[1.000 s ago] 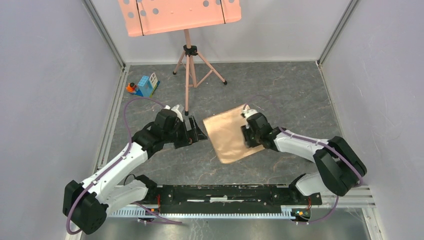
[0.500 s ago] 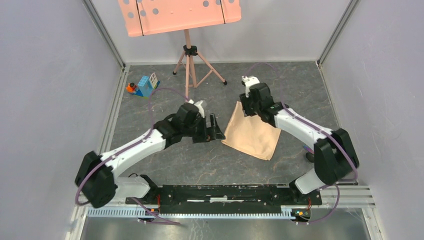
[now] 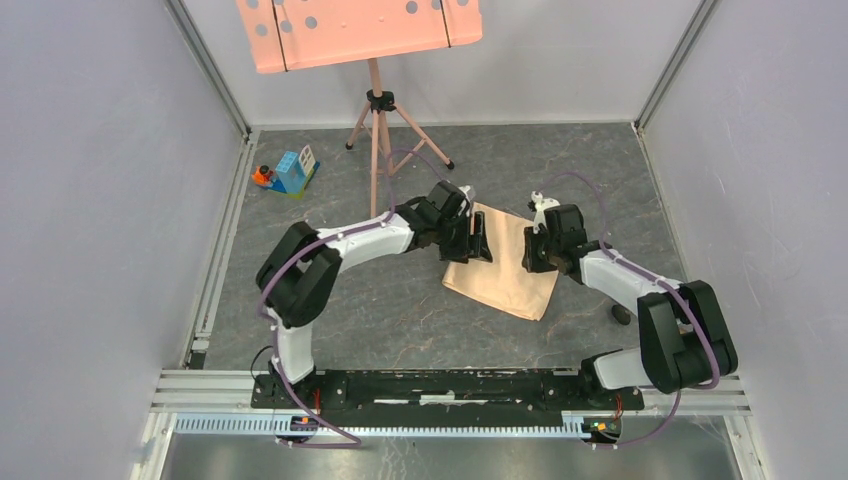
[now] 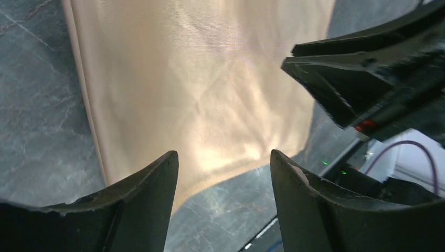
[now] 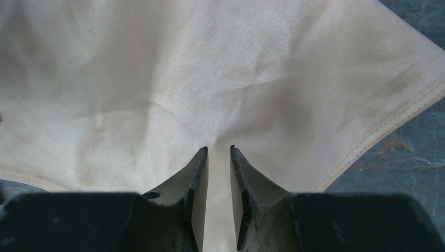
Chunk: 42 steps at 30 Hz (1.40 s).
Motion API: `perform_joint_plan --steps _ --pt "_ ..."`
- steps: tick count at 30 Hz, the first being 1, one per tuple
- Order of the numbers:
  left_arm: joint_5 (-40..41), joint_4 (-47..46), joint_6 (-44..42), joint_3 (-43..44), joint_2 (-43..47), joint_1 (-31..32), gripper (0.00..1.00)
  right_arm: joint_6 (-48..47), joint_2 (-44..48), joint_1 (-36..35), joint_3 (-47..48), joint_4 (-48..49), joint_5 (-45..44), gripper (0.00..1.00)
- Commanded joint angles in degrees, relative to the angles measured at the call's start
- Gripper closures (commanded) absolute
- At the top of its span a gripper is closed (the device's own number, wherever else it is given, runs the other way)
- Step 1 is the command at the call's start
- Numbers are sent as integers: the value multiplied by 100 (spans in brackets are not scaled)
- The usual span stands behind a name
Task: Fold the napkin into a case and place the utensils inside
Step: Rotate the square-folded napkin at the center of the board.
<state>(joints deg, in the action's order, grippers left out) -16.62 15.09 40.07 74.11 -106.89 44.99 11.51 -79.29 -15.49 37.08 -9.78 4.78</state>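
Observation:
The napkin [image 3: 505, 278] lies flat on the grey table as a folded peach-tan oblong; no pleated case shows. It fills the left wrist view [image 4: 199, 89] and the right wrist view [image 5: 157, 68]. My left gripper [image 3: 482, 240] is open and empty over the napkin's left part, its jaws [image 4: 223, 155] spanning the left edge. My right gripper [image 3: 533, 252] sits low over the napkin's right part. Its jaws [image 5: 219, 148] stand a narrow gap apart with nothing between them. It also shows in the left wrist view [image 4: 367, 79]. No utensils are plainly in view.
A salmon-pink music stand tray [image 3: 360, 30] on a tripod [image 3: 378, 150] stands at the back. Toy blocks [image 3: 290, 172] sit at the back left. A small dark thing [image 3: 620, 315] lies by the right arm, too small to tell. Walls close three sides.
The right gripper turned the napkin, laid it flat, let go and moved onto its right part. The left arm reached right, onto the napkin's left part.

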Motion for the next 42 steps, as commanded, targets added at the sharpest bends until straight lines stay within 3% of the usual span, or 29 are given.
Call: perform_joint_plan --steps 1,7,13,17,19,22,25,27,29,32,36,39,42 --pt "256 175 -588 284 -480 75 29 -340 -163 18 0 476 373 73" --pt "632 -3 -566 -599 -279 75 29 -501 -490 -78 -43 668 743 73" --pt "581 -485 -148 -1869 596 110 29 -684 -781 -671 27 631 855 73" --pt "488 -482 35 -2201 1351 185 28 -740 -713 -913 159 455 903 72" --pt "442 -463 167 -2314 1823 185 25 -787 -485 -949 297 182 812 68" --pt "477 -310 347 -2487 2602 185 16 -719 51 -954 435 -430 301 56" --pt "827 110 753 -2736 3228 170 12 11 747 -894 470 -1234 -683 37" --pt "1046 350 1215 -2942 3541 106 11 887 1187 -600 259 -1497 -535 25" --pt "921 323 1867 -3247 3716 -152 17 1923 1664 -274 -125 -1618 -78 24" --pt "544 -119 2933 -3780 3828 -489 25 3393 2371 -209 -524 -2145 -435 25" --pt "639 -327 3250 -3910 3743 -571 29 4014 3192 -209 -1037 -2202 -752 28" --pt "482 -493 3239 -3912 3470 -571 37 4197 3421 -202 -1524 -2114 -373 32" --pt "317 -713 3262 -4001 3203 -549 39 4273 3488 -214 -1765 -2105 -142 33"
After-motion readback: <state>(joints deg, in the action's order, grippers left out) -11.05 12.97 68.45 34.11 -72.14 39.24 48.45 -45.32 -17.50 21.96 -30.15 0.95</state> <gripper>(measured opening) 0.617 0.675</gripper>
